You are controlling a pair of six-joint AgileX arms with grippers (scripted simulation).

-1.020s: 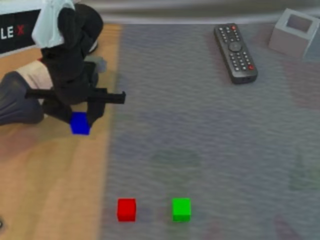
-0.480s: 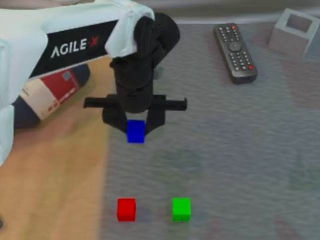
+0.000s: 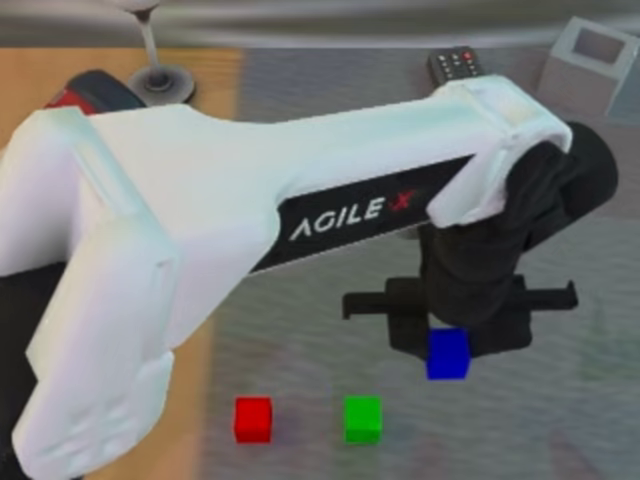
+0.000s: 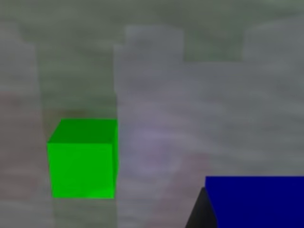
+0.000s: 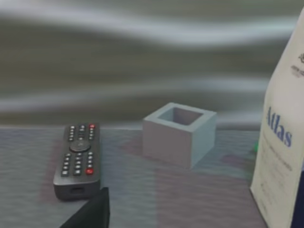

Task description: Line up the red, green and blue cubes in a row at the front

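The left gripper (image 3: 447, 352) is clamping a small, plain deep-blue cube (image 3: 447, 354), hovering just right of the bright green cube (image 3: 363, 419).

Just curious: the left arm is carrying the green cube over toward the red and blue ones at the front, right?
Not quite. The top view shows the left gripper holding the blue cube; the green cube already sits beside the red cube at the front.

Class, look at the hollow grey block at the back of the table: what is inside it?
In the right wrist view the grey block is open at the top, and its visible inner walls are bare. Its floor is hidden by the near wall, so something lying low inside cannot be ruled out.
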